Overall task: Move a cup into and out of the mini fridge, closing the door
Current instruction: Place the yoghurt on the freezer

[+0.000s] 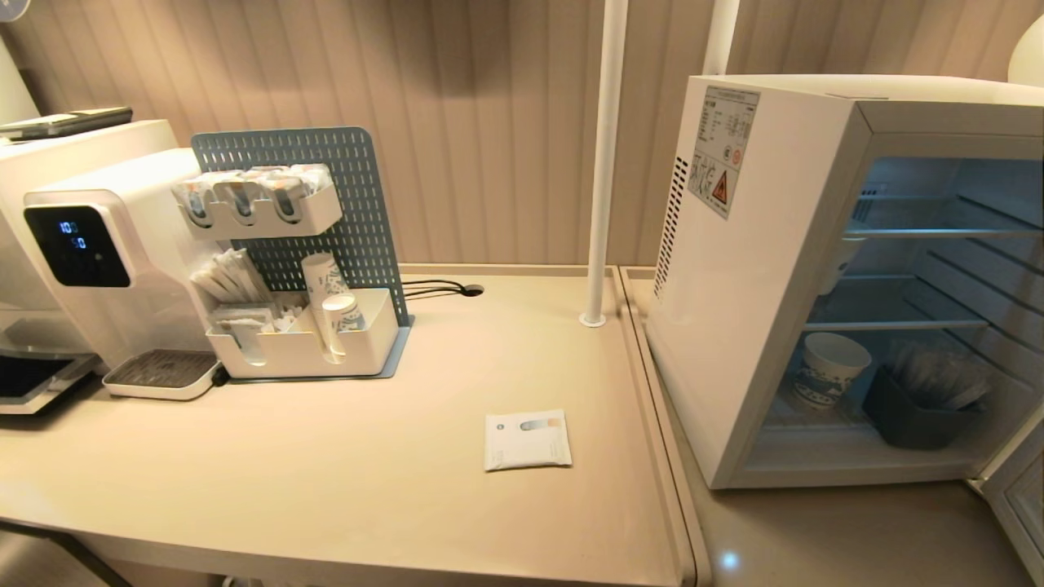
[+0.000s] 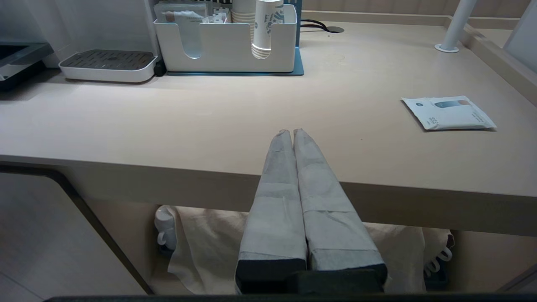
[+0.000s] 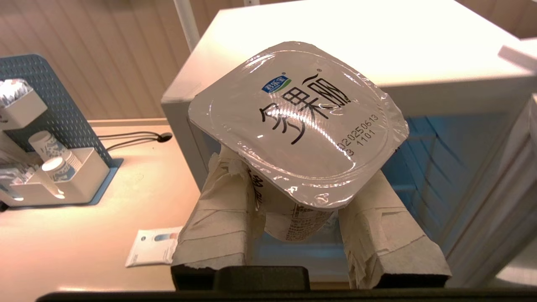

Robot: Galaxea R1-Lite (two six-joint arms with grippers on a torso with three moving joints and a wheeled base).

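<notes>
Two taped fingers [image 3: 218,218] of my right pincer [image 3: 293,197] clamp the cup [image 3: 298,126] by its sides, just under the flared rim, its sealed lid tilted toward my wrist. Straight beyond the pincer stands the mini fridge [image 3: 344,46], its door [image 1: 1015,497] swung open off to my right. My left pincer [image 2: 292,133] hangs pressed shut at the worktop [image 2: 209,121] edge, a white sachet [image 2: 449,112] lying ahead to its right.

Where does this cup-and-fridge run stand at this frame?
Done: the door is open, and the right gripper holds the cup by its sides. In hand: carrying it before the mini fridge. Left: shelving or setting it down, closing the door. Left gripper idles shut.
</notes>
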